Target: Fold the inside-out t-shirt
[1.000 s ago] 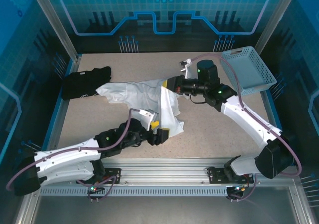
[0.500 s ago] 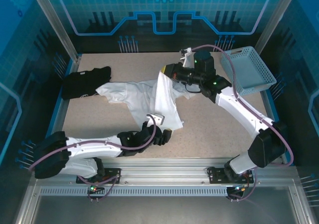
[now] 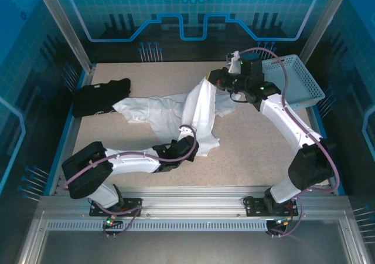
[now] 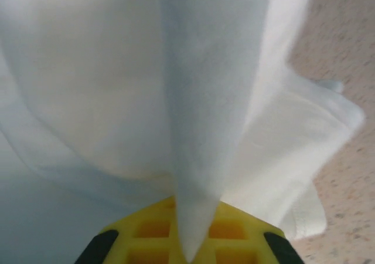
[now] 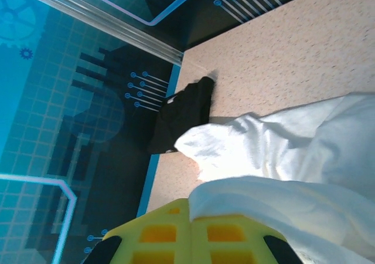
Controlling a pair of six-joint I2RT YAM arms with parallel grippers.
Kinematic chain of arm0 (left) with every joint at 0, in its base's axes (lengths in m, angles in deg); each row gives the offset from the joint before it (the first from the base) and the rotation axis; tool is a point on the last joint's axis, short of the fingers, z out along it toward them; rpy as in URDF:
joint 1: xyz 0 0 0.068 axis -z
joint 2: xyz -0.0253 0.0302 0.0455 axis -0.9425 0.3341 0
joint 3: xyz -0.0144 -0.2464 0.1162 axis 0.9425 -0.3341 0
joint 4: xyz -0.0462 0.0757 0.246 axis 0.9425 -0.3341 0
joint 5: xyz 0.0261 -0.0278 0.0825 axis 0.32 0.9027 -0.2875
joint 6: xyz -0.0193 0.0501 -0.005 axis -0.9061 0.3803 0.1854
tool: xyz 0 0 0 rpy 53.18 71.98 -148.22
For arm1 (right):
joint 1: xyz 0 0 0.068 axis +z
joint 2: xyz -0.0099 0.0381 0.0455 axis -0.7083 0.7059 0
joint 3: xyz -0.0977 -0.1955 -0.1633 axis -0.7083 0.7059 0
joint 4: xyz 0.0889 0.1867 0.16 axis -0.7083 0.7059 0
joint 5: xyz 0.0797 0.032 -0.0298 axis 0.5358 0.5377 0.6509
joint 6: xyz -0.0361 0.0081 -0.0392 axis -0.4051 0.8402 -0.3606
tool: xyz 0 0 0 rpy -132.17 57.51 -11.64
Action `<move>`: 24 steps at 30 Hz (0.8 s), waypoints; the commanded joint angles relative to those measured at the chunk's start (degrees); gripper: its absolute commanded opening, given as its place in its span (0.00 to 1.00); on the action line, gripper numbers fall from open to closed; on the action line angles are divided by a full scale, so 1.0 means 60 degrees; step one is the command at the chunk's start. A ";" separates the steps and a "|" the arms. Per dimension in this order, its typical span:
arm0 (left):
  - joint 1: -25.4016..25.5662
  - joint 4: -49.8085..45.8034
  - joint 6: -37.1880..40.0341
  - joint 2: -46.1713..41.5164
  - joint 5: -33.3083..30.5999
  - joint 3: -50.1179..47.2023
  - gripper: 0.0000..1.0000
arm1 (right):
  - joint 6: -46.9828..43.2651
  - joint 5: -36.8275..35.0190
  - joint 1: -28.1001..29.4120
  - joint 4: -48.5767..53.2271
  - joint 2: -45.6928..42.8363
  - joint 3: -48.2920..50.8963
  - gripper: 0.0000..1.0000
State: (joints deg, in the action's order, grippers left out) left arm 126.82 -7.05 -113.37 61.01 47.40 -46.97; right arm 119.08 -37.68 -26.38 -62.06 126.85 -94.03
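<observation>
The left hand (image 4: 186, 242) is clamped tight on a pinch of the inside-out t-shirt (image 3: 158, 111) at its near edge, about 6 o'clock from the middle of the tabletop (image 3: 252, 149). In the left wrist view a ridge of cloth narrows to a point between the yellow jaws. The right hand (image 5: 191, 233) is likewise closed on the shirt, with cloth draped over its pad, and holds that part raised toward 1 o'clock, near the pale basket (image 3: 293, 79). Gripped at two ends like this, a band of fabric looks drawn out between them, probably to pull the shirt flat before any fold. The shirt is plain white, soft and rumpled. The rest lies creased on the tabletop toward 9 o'clock, its far end close to the black garment (image 3: 99, 97) at 10 o'clock; whether they touch I cannot tell. I judge no fold made yet
</observation>
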 commanded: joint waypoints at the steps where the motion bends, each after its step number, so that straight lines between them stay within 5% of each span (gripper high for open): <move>1: -0.0229 -0.0629 0.1364 -0.1903 -0.0129 0.0561 0.00 | -0.1145 -0.0098 -0.0324 0.0644 -0.0897 -0.0849 0.00; 7: -0.1293 -0.1666 0.3102 -0.5615 0.1037 0.1663 0.03 | -0.3174 -0.0401 -0.0019 0.1540 -0.2285 -0.2075 0.00; 11: -0.1975 -0.2042 0.3599 -0.6420 0.1592 0.2979 0.05 | -0.3793 -0.0967 0.0187 0.1690 -0.3045 -0.2689 0.00; 18: -0.2970 -0.3095 0.4049 -0.5447 0.0959 0.4371 0.05 | -0.3930 -0.1535 0.0422 0.1615 -0.3657 -0.2553 0.00; 24: -0.5236 -0.3528 0.2049 -0.3335 0.2606 0.3553 0.11 | -0.3578 -0.2350 0.0414 0.1843 -0.2647 -0.1179 0.00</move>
State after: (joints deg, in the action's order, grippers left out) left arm 99.56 -23.25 -95.29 35.59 58.37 -23.01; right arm 97.05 -47.23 -24.15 -53.78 105.58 -104.61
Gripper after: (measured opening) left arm 0.104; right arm 0.057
